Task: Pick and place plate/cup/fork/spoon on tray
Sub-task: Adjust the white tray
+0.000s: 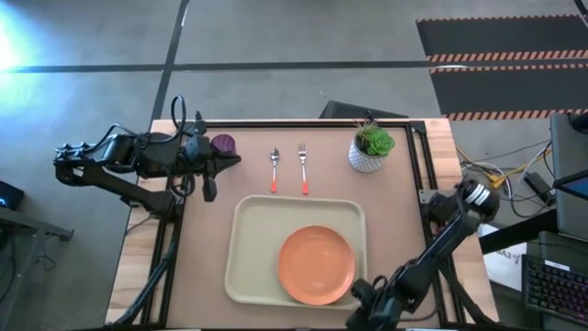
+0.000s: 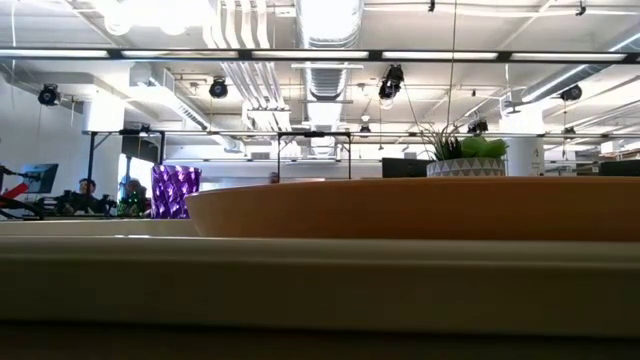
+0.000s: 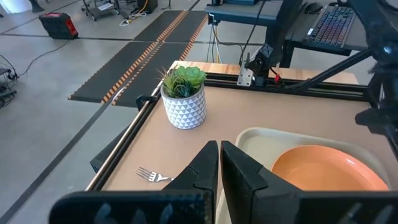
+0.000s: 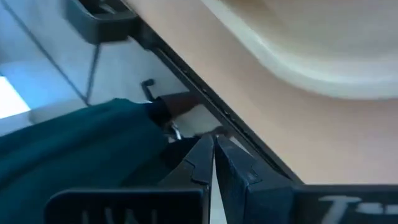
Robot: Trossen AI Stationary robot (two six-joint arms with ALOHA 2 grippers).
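the right gripper (image 1: pixel 367 299), fingers together, sits at the near table edge. the plate (image 1: pixel 317 265) lies on the tray (image 1: pixel 253 248). farther, the spoon (image 1: pixel 274 169) and fork (image 1: pixel 302 167) lie side by side. the left gripper (image 1: pixel 220 165), fingers together, is beside the cup (image 1: pixel 223 144).

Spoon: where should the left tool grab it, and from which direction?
Likely the orange-red handle of the spoon, coming straight down from above. It lies flat on the table, handle pointing toward the tray; pinch across the handle's narrow width. The fork lies parallel but apart, probably leaving finger room.
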